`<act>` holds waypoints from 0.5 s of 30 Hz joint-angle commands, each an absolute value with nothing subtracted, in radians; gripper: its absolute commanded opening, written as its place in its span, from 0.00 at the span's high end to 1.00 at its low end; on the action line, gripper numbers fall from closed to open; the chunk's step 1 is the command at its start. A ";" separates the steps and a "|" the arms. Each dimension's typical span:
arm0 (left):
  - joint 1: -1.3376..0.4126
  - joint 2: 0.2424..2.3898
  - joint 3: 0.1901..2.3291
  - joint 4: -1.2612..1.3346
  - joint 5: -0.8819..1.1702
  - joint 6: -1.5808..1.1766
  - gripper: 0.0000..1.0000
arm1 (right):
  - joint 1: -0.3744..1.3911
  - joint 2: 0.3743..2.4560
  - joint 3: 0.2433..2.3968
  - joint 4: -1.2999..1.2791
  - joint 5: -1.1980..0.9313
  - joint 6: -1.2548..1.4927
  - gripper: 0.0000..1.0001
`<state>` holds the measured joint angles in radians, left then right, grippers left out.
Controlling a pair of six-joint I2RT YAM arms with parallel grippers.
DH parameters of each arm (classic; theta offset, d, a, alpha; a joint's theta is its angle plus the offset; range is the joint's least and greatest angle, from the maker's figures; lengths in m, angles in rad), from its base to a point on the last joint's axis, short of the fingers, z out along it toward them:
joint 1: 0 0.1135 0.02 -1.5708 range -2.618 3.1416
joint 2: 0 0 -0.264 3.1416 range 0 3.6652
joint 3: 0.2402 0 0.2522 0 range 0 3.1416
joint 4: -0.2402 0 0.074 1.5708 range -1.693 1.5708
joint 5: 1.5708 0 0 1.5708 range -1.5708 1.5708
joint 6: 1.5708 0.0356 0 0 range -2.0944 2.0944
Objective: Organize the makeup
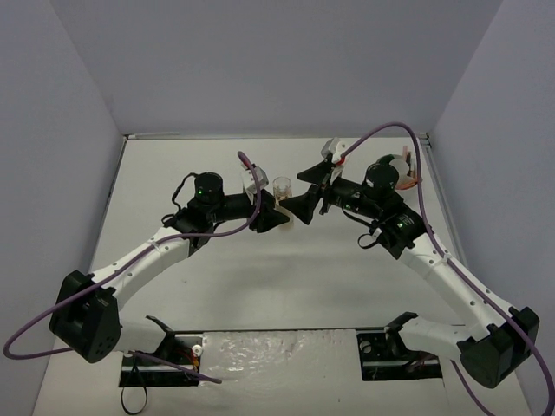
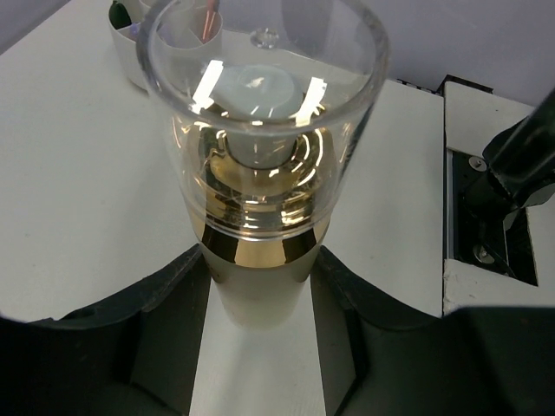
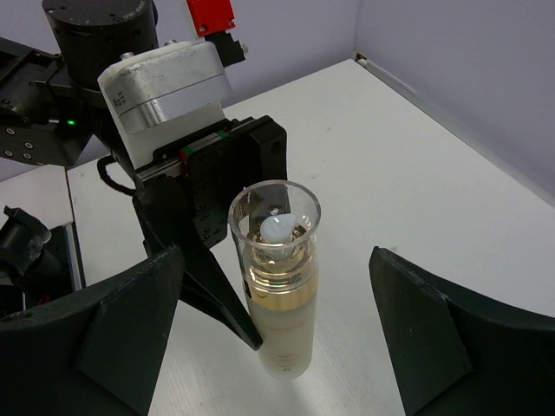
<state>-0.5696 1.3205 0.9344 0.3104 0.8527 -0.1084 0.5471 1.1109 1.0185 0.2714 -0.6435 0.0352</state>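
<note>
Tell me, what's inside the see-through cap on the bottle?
Inside the clear cap sits a white pump nozzle, rising from a gold collar. The collar covers the nozzle's lower part, and the beige body of the bottle hides whatever is inside it.

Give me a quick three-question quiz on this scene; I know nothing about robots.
1. True or false: the bottle lies on its side.
2. Which tool grips the bottle? A) left B) right C) neither
3. Fill in: the band under the bottle's clear cap is ____ coloured.

Key
1. False: it is held upright above the table.
2. A: the left tool clamps it below the band, while the right tool stands open on either side of it without touching.
3. Gold.
</note>
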 commanded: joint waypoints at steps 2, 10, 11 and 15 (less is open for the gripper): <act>-0.596 1.249 1.036 0.399 0.886 -0.070 1.00 | 0.568 1.143 1.074 0.341 -0.654 0.043 0.15; -0.611 1.241 1.040 0.400 0.883 -0.060 1.00 | 0.575 1.179 1.071 0.325 -0.648 0.044 0.17; -0.612 1.240 1.041 0.400 0.882 -0.060 1.00 | 0.575 1.182 1.067 0.325 -0.644 0.044 0.18; -0.612 1.240 1.044 0.404 0.879 -0.064 1.00 | 0.578 1.192 1.049 0.330 -0.643 0.048 0.23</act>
